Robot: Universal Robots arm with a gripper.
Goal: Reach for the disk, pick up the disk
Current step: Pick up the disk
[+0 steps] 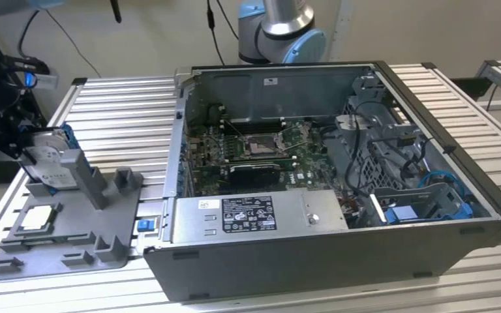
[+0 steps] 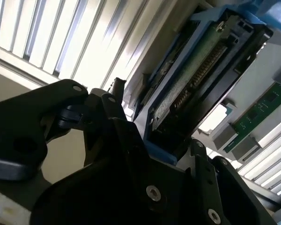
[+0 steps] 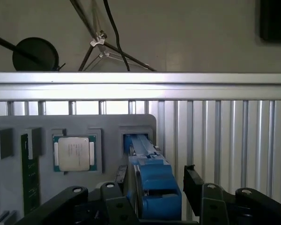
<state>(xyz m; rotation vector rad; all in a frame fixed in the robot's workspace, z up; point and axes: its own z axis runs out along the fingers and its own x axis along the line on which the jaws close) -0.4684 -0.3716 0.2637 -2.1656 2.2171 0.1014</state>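
The disk (image 3: 147,154) stood on edge in a slot at one corner of the grey holder tray (image 3: 107,124), which lay on the slatted bench (image 1: 120,111). In the exterior view it rose upright from the tray's far corner (image 1: 49,162), on the side of the tray away from the open computer case (image 1: 320,254). The processor chip (image 3: 75,153) sat flat in its own pocket of the tray, just beside the disk's slot.

The tool (image 3: 153,180) was right at the disk and straddling it. In the first wrist view the blue frame ran straight out from between the fingers (image 3: 193,180) toward the slot, so the disk's thin edge faced the wrist and its broad faces faced the pads. One finger sat close against the frame, while a sliver of bench showed between the frame and the other. The tool therefore read as narrowly parted around the disk rather than clamped on it. The second wrist view showed the green circuit-board face of the disk (image 2: 192,75) lying between the black fingers.

I judged the reach as good as done and the grasp not yet made.
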